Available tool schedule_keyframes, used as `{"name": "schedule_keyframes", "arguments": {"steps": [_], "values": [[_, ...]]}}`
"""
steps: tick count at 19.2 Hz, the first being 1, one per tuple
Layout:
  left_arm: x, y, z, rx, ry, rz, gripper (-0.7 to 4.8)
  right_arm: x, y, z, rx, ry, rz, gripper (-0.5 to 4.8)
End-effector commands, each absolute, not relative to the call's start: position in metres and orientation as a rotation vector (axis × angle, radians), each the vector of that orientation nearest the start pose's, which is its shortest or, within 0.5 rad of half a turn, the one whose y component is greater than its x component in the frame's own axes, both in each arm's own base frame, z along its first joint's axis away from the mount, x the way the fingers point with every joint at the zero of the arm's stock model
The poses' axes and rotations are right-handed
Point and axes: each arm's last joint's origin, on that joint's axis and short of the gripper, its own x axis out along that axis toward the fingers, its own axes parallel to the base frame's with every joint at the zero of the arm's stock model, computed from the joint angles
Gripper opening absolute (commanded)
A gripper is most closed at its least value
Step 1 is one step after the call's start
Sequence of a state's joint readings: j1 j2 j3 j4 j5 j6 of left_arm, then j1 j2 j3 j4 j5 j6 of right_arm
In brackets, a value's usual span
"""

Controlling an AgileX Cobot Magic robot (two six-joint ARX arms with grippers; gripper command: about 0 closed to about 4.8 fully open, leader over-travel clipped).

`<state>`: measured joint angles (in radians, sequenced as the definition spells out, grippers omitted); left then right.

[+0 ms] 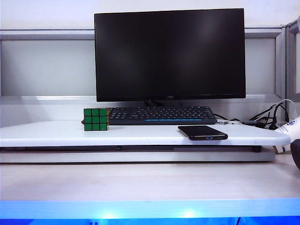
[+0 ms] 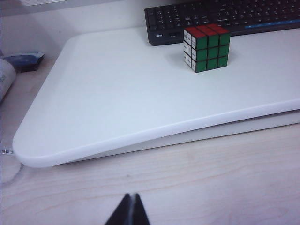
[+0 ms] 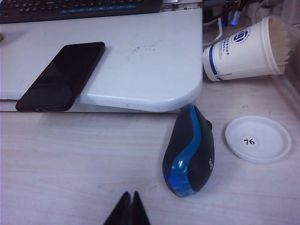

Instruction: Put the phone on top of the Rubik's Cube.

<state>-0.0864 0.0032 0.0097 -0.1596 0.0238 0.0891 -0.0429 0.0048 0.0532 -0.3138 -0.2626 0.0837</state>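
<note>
Looks like an office desk: monitor [image 1: 169,54], keyboard [image 1: 161,115], mouse [image 3: 190,150], paper cup [image 3: 243,49], grey partition [image 1: 47,65] behind.

Black phone [image 1: 202,132]; green, red and white Rubik's Cube [image 2: 206,48]; blue-striped black mouse [image 3: 189,151].

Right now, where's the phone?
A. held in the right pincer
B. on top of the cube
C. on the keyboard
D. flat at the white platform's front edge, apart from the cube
D: the phone lies flat at the white platform's front edge, well apart from the Rubik's Cube; the right pincer is shut, holding nothing.
</note>
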Motion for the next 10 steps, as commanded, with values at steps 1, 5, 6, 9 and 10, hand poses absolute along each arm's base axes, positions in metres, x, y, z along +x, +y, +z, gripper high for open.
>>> {"name": "schedule_keyframes", "arguments": {"steps": [1,5,6,9,10], "values": [[0.0955,-0.0088,0.1488,0.091,0.170,-0.115,-0.05,0.0901,0.0036,0.1518,0.125,0.271,0.208,-0.08],[0.0955,-0.0088,0.1488,0.091,0.170,-0.115,-0.05,0.0901,0.0036,0.1518,0.125,0.270,0.208,-0.08],[0.0955,-0.0088,0.1488,0.091,0.170,-0.115,-0.05,0.0901,0.0036,0.1518,0.033,0.261,0.220,-0.08],[0.0955,-0.0088,0.1488,0.091,0.170,-0.115,-0.05,0.0901,0.0036,0.1518,0.025,0.259,0.222,-0.08],[0.0955,-0.0088,0.1488,0.091,0.170,-0.115,-0.05,0.0901,0.0036,0.1518,0.025,0.259,0.222,-0.08]]}}
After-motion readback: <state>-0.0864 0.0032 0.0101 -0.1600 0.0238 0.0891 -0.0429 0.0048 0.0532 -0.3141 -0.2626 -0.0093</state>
